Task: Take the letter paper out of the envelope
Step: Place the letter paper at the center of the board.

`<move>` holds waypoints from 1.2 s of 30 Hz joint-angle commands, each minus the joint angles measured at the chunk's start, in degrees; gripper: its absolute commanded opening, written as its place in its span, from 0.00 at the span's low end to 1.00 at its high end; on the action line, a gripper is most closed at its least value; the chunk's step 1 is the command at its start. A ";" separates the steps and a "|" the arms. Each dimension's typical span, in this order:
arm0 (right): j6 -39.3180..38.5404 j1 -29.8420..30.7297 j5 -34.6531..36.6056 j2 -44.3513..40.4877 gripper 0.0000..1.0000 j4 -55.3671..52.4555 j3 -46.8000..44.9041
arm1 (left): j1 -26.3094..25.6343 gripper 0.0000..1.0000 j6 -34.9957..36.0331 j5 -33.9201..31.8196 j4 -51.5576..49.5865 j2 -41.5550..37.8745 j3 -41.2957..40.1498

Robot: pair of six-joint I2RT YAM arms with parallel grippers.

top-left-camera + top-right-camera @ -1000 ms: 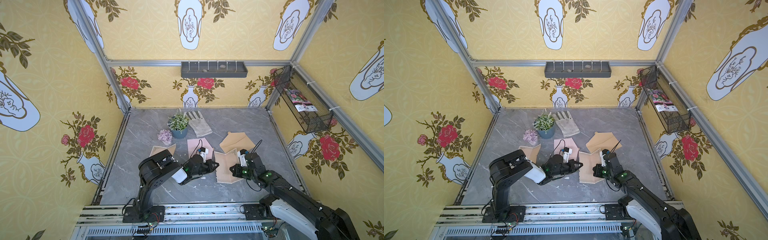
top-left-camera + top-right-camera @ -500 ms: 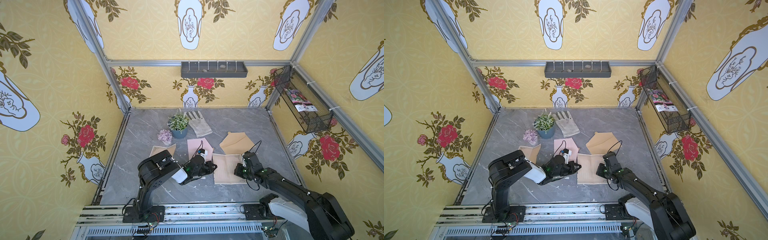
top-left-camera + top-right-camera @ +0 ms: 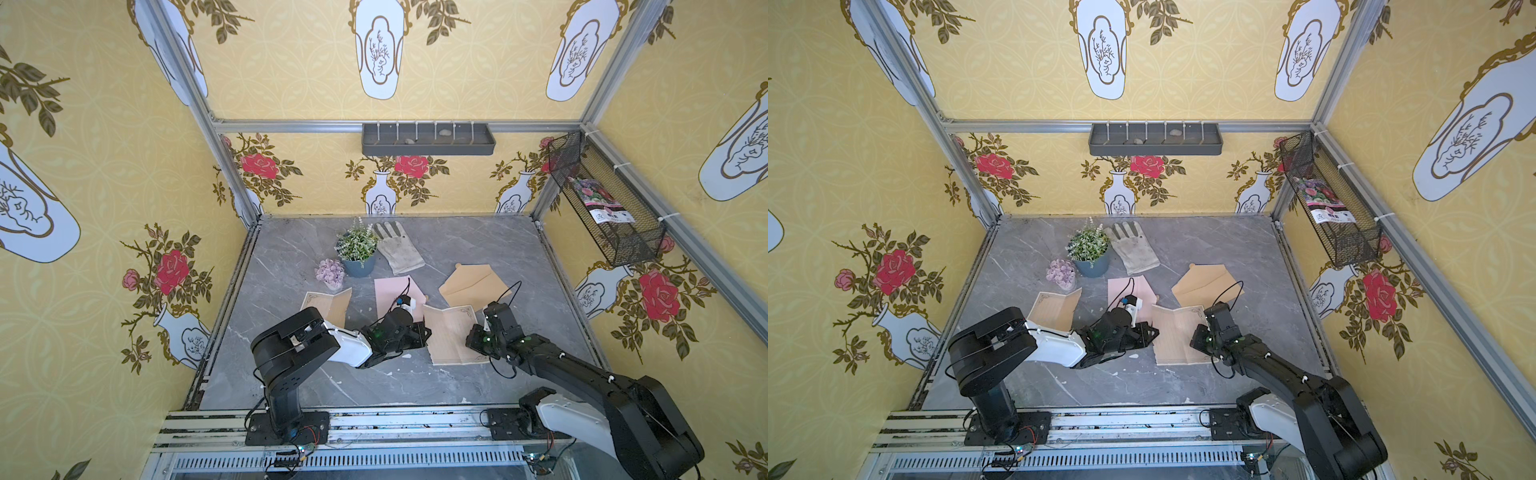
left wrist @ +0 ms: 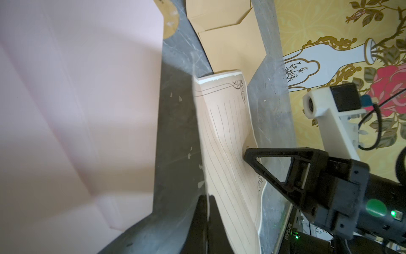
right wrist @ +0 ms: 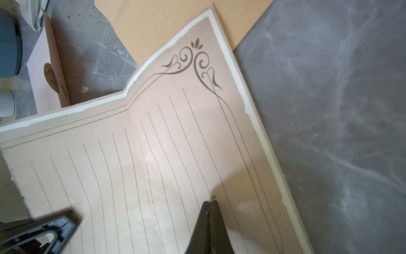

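Note:
The letter paper, cream with ruled lines and scroll corners, lies unfolded on the grey marble floor, fully outside the tan envelope. Its far corner overlaps that envelope. My left gripper is shut on the sheet's near-left edge. My right gripper is shut, its tip resting on top of the sheet near the right margin. I cannot tell whether it pinches any paper.
A pink envelope with a gold seal lies left of the sheet. A second lined sheet, a potted plant, a purple flower and a glove lie behind. A wire basket hangs on the right wall.
The sheet was raised and half folded between both grippers; it now is flatter, but still creased. My right gripper moved right and down onto it. The left gripper barely moved.

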 commanded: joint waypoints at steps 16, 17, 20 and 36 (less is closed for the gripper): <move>0.50 0.87 0.40 -7.30 0.00 -7.90 1.48 | -1.64 0.36 3.91 -4.13 -8.18 -0.92 0.79; 0.38 1.23 0.13 -8.22 0.00 -8.63 2.07 | -1.63 0.37 4.25 -4.28 -8.53 -1.56 0.75; -0.23 3.94 0.25 -12.23 0.08 -11.67 5.26 | -1.65 0.41 5.94 -5.69 -12.39 -4.92 0.74; -18.95 3.38 2.40 -10.45 0.68 -10.79 23.16 | 3.60 0.71 20.42 -19.53 -44.47 -40.61 2.65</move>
